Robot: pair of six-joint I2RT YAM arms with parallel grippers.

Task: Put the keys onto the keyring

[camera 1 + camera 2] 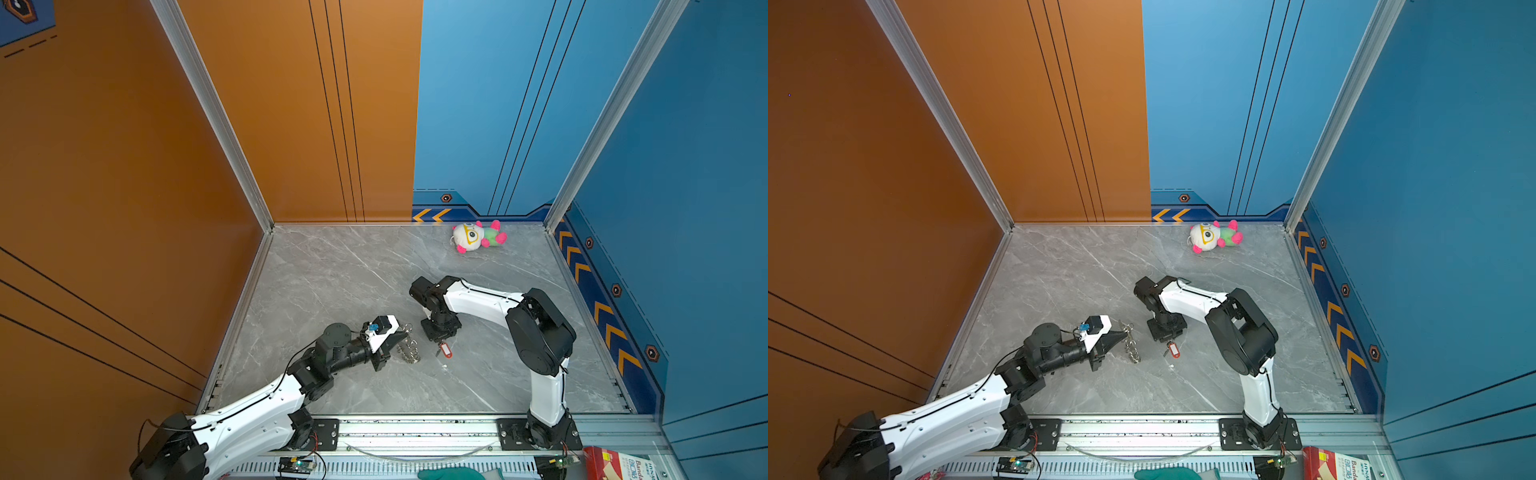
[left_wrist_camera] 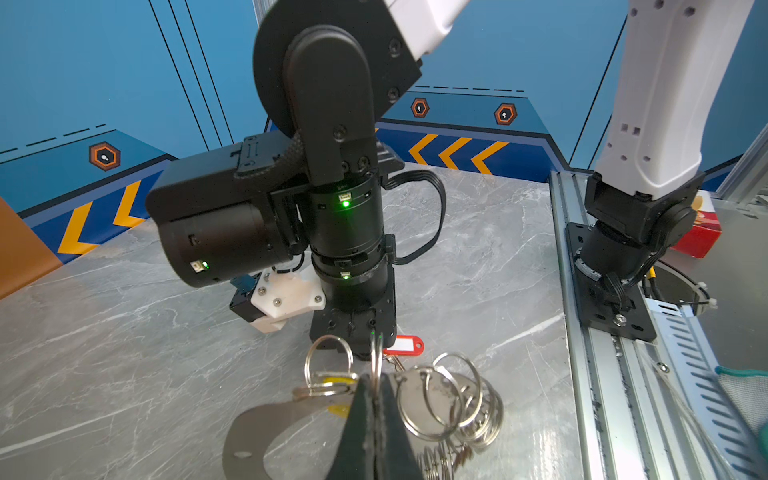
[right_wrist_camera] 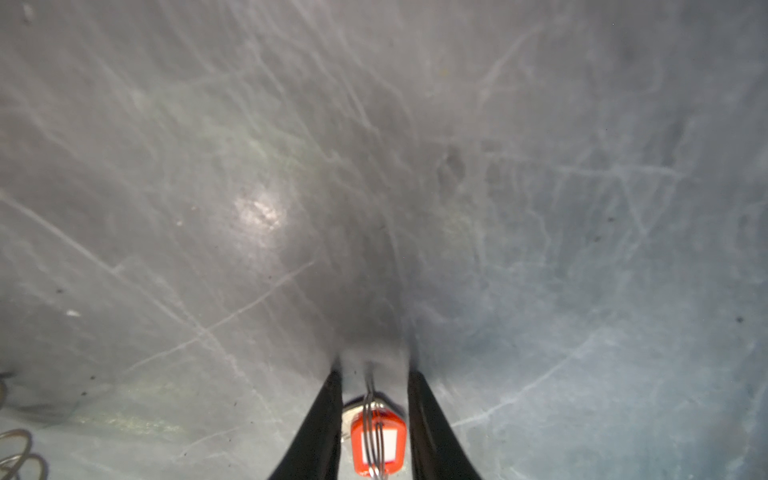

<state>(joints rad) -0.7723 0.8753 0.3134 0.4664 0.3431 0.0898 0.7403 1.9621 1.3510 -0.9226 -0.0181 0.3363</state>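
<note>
L jaws clamped on keyring (image 2: pixel 257 424); R jaws apart, straddling red key (image 3: pixel 376 444).

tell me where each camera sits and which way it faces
Both top views: side by side, high above the base rail, looking down on the table; both arms show, left gripper on the keyring, right gripper over the red key.
Left wrist: low behind its shut fingers, facing across the keyring to the right arm.
Right wrist: looks straight down between its open fingers at the red key.
Shared: all four show the red key.
</note>
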